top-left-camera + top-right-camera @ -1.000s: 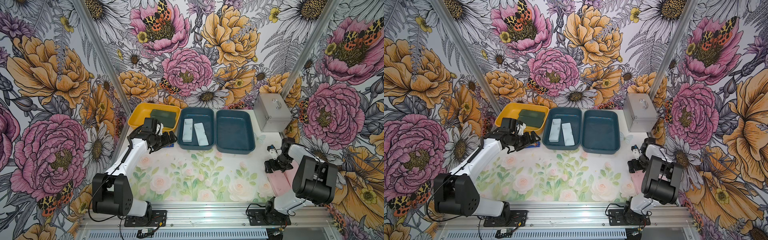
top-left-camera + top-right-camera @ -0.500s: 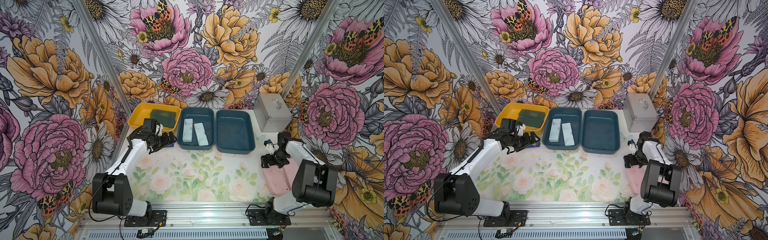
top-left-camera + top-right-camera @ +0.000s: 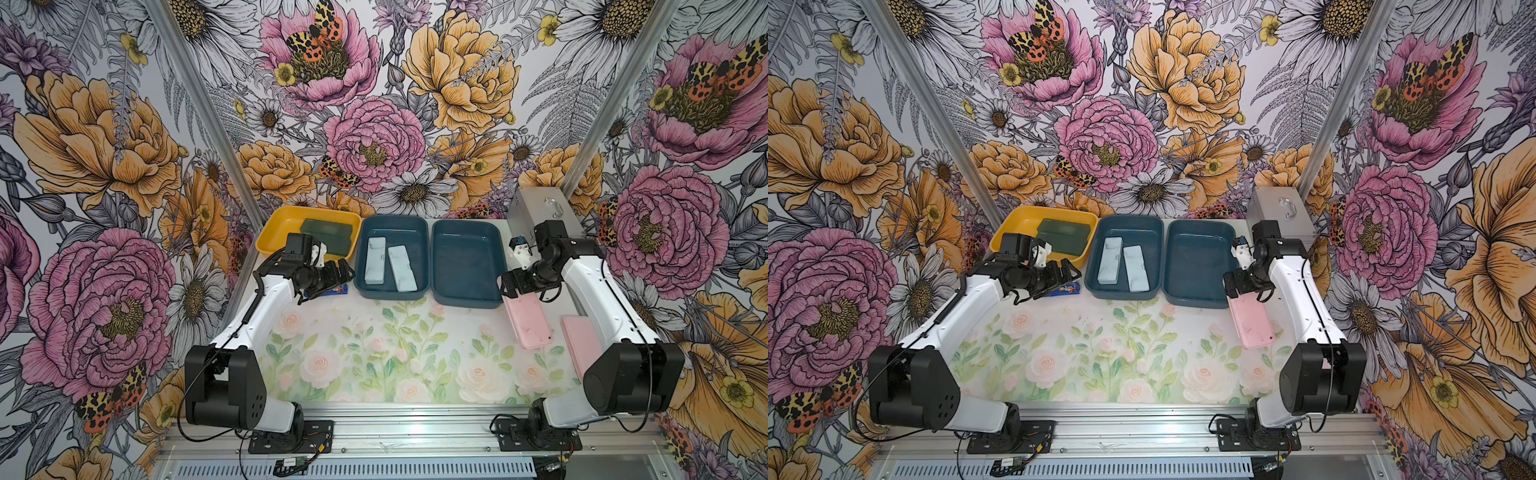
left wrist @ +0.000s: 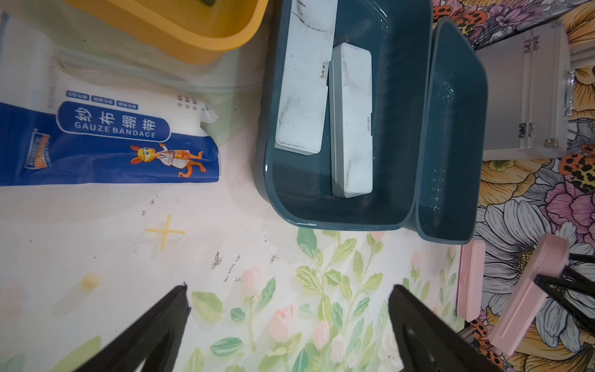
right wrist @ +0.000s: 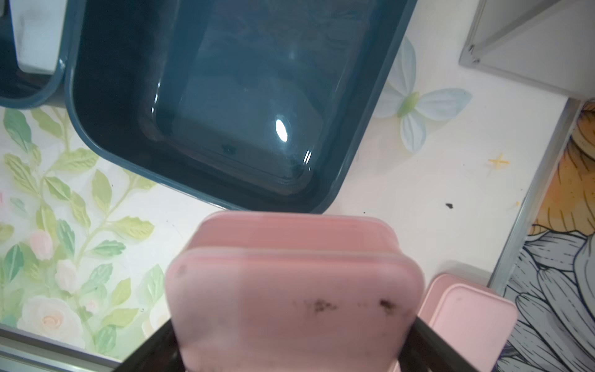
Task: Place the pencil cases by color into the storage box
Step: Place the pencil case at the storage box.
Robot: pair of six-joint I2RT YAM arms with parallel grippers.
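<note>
My right gripper [image 3: 513,286] is shut on one end of a pink pencil case [image 3: 528,322], which hangs tilted just in front of the empty right-hand blue box [image 3: 465,266]. In the right wrist view the case [image 5: 289,290] fills the span between the fingers [image 5: 428,338]. A second pink case [image 3: 582,349] lies flat at the table's right edge. Two pale blue cases [image 3: 375,259] [image 3: 402,268] lie in the middle blue box [image 3: 392,296]. Dark green cases [image 3: 328,235] sit in the yellow box [image 3: 274,232]. My left gripper [image 3: 338,272] hovers open, holding nothing.
A blue and white gauze bandage packet [image 4: 109,138] lies on the table under the left arm, in front of the yellow box. A silver metal case [image 3: 536,208] stands at the back right, behind the right arm. The floral mat [image 3: 374,353] covers the table.
My right gripper has lifted the pink case and carried it left and back, up to the front of the right-hand blue box. The left arm has stayed still.
</note>
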